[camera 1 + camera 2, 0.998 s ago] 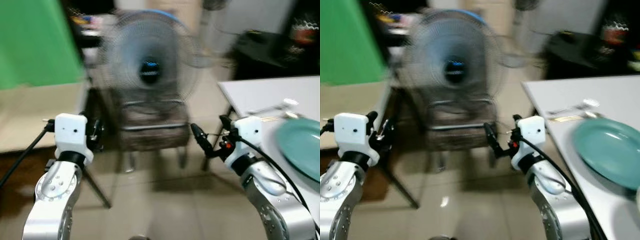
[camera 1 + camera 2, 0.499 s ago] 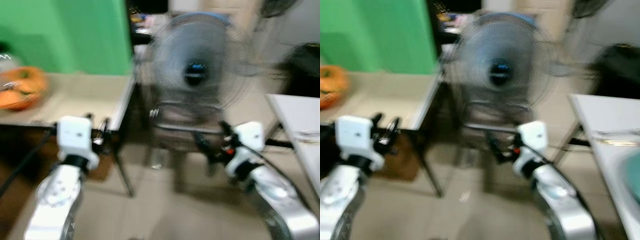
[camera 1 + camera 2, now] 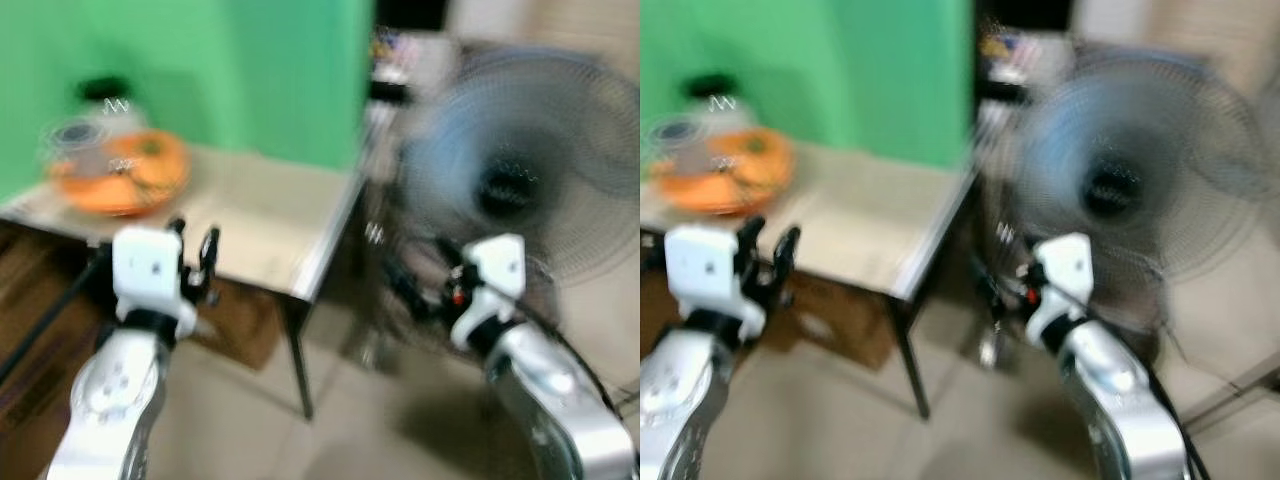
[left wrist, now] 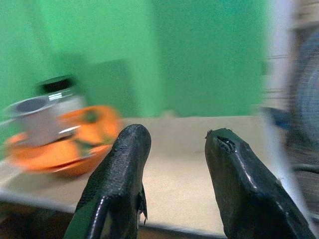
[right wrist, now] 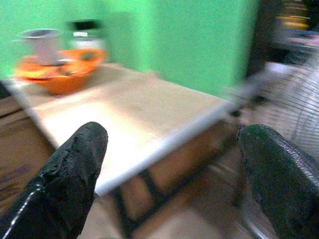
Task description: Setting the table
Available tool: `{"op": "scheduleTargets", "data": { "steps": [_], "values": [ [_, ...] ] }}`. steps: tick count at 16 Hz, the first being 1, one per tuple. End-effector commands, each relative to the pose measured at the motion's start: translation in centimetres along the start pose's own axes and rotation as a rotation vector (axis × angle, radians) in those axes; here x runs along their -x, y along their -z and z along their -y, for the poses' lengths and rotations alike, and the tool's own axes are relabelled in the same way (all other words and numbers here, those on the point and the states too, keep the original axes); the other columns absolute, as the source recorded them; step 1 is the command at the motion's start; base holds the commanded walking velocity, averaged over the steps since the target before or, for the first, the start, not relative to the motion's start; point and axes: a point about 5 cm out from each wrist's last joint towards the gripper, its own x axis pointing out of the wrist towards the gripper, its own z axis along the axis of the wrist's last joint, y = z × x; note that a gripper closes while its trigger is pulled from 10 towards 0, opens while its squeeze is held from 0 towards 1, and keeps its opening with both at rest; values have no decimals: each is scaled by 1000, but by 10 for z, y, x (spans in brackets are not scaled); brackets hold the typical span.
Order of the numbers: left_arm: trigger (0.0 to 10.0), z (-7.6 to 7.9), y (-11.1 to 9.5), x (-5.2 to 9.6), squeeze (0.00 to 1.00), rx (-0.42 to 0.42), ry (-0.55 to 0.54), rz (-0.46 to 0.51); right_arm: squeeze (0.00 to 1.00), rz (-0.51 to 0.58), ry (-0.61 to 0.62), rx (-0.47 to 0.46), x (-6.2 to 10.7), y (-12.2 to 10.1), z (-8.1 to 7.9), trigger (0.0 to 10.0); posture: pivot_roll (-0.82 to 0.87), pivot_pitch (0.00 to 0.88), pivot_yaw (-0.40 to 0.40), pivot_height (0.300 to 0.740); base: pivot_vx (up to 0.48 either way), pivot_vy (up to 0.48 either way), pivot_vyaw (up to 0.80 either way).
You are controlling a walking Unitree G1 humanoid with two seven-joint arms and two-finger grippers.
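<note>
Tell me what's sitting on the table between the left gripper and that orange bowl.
Nothing, as far as the blur allows. In the left wrist view, bare beige tabletop stretches from the open left gripper to the orange bowl, which holds a grey cup.

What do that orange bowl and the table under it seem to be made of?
The orange bowl looks like glossy plastic, judging by its bright, even colour, though blur hides detail. The table has a pale, matte top, perhaps laminate or wood, on thin dark legs that look like metal.
</note>
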Motion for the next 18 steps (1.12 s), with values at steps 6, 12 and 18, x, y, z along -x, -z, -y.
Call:
{"op": "scheduleTargets", "data": {
  "steps": [6,12,18],
  "values": [
    [10000,-5,0,1,0,-25,-16,0,0,51,-106,8,-3,-10,-8,10000,51,0,3,740,346,0,800],
    [10000,-6,0,-1,0,-47,19,1,0,88,-91,-24,-7,-16,-6,10000,52,0,8,740,343,0,214],
    [10000,-6,1,2,0,-76,87,-11,0,89,-46,-20,-16,-28,-2,10000,60,0,0,740,342,0,0]
  ]
}}
